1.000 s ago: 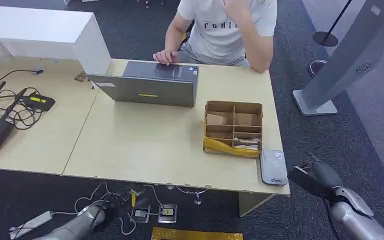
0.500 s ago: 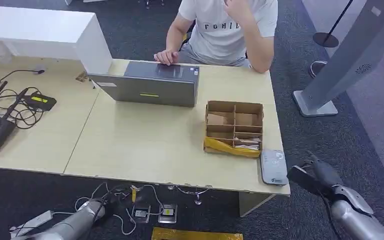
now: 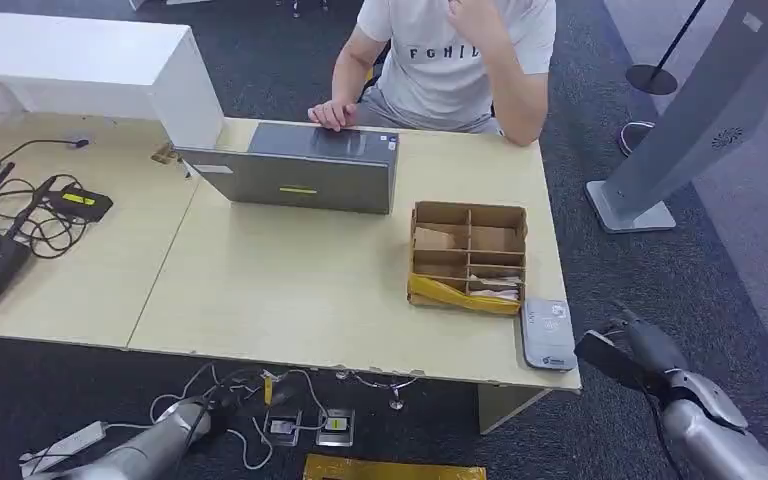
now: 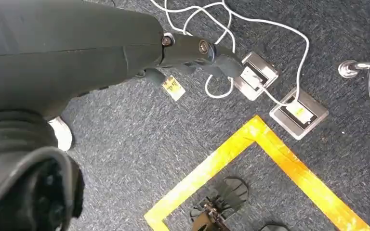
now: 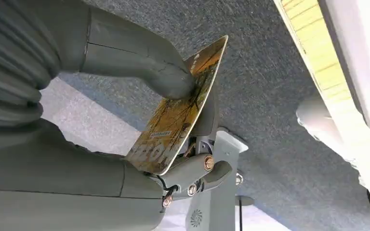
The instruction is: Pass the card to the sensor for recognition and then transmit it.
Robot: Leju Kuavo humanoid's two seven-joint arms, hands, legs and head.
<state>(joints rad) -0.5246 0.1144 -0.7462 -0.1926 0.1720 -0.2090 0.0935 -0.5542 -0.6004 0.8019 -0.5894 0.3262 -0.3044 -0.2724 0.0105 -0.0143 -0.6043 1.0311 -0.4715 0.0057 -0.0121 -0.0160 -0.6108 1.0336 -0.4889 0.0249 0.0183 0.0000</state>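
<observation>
Card [image 5: 180,113] pinched in the right hand [image 3: 632,352] — thumb pressed on one face, fingers behind, long axis running out along the fingers past the thumb tip. Sensor [image 3: 546,334], a grey pad at the table's [image 3: 290,290] near corner, just beside that hand toward the robot's left and slightly ahead — right hand by far the nearer, so probably a short sweep inward to lay the card over it. Left hand [image 4: 38,53] well apart, hanging low over the floor; open.
</observation>
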